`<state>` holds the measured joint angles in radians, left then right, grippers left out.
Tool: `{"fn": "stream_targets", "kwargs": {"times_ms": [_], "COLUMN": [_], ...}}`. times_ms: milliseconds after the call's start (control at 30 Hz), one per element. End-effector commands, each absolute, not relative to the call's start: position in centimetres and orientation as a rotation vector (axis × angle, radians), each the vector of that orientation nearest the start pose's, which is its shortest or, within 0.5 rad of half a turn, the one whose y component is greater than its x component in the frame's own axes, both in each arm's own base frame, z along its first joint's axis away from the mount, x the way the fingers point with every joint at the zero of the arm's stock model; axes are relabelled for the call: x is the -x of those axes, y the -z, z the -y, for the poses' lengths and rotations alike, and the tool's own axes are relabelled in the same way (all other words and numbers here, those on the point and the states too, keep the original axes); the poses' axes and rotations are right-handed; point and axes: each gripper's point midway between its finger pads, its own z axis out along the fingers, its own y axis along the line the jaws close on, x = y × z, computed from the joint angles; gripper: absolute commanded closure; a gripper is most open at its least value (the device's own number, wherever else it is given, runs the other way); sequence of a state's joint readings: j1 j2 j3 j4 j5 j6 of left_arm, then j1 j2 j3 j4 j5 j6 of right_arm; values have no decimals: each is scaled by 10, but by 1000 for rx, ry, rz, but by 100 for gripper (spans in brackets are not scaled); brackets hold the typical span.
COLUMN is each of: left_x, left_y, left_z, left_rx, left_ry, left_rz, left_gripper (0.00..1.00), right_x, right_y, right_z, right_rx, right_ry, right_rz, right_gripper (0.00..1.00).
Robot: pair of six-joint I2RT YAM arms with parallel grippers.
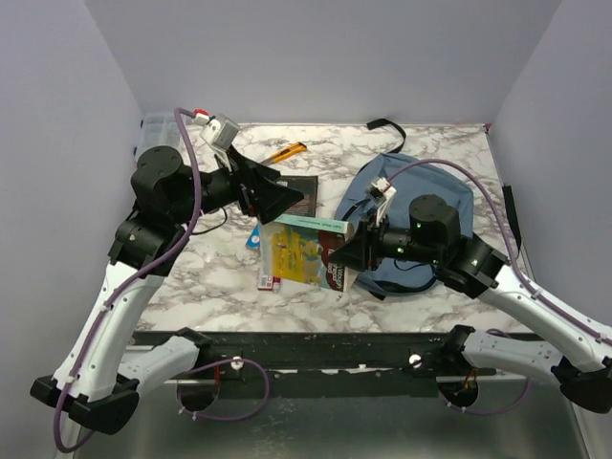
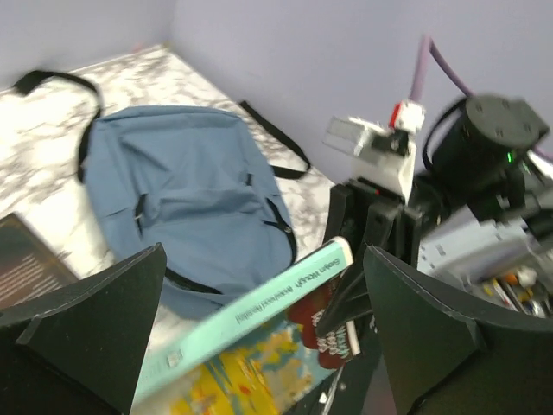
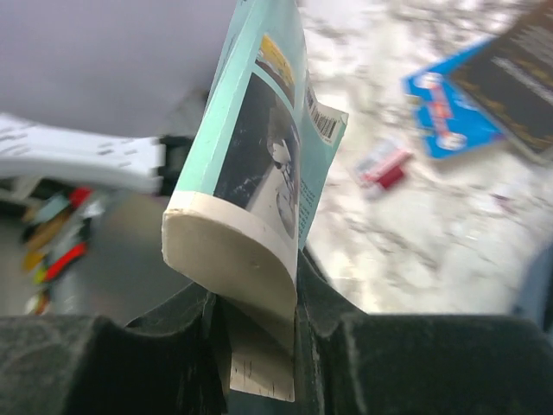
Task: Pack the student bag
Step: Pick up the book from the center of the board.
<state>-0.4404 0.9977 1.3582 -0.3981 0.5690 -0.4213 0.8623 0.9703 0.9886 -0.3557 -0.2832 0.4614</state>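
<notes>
The student bag (image 1: 426,196) lies flat at the right of the table, dusty blue with black straps; the left wrist view shows it too (image 2: 181,190). A teal paperback book (image 1: 296,251) with a yellow cover is held off the table by its right end, with my right gripper (image 1: 344,256) shut on it. In the right wrist view the book (image 3: 251,156) stands clamped between the jaws of that gripper (image 3: 259,337). My left gripper (image 1: 284,199) stands open just beyond the book's far edge. Its wrist view shows the book (image 2: 251,316) between the spread fingers (image 2: 86,328), untouched.
A dark book (image 1: 298,184) lies under the left gripper. An orange utility knife (image 1: 287,151) lies near the back wall. A blue packet (image 1: 253,237) and a small red-and-white item (image 1: 272,282) lie by the teal book's left edge. Walls close in on three sides.
</notes>
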Motion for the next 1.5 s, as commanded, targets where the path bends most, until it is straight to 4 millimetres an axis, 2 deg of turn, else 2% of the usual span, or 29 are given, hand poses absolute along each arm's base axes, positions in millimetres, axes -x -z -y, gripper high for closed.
{"fn": "stream_targets", "kwargs": {"times_ms": [0, 100, 167, 367, 467, 600, 733, 800, 900, 1167, 1367, 1467], "left_x": [-181, -160, -141, -87, -71, -72, -79, -84, -88, -79, -67, -66], "left_y": [-433, -430, -426, -420, -421, -423, -409, -406, -408, -414, -423, -425], "left_z": [248, 251, 250, 234, 228, 229, 232, 235, 239, 244, 241, 241], "left_rx": [-835, -942, -1017, -1184, -1207, -1148, -1101, -1063, -1021, -1008, -1007, -999], "left_ry": [1310, 1411, 1493, 1646, 1645, 1680, 1729, 1767, 1868, 1961, 1991, 1991], "left_rz": [-1534, -1514, -1491, -1393, -1345, -1401, -1482, -1514, -1559, -1551, -1522, -1505], "left_gripper": [2, 2, 2, 2, 2, 2, 4, 11, 29, 42, 45, 53], "right_x": [-102, -81, -73, -66, -70, -67, -60, -56, -57, -71, -87, -94], "right_y": [-367, -388, -394, -410, -410, -425, -449, -459, -467, -472, -472, -468], "right_z": [-302, -297, -289, -273, -269, -266, -253, -249, -246, -248, -248, -250], "right_rx": [819, 923, 953, 934, 909, 882, 837, 818, 792, 719, 638, 601], "right_ry": [-1512, -1586, -1577, -1544, -1507, -1528, -1532, -1544, -1544, -1504, -1458, -1449], "right_rz": [-1744, -1646, -1610, -1553, -1566, -1525, -1434, -1398, -1394, -1392, -1416, -1437], "right_gripper": [99, 99, 99, 99, 99, 99, 99, 100, 99, 99, 99, 99]}}
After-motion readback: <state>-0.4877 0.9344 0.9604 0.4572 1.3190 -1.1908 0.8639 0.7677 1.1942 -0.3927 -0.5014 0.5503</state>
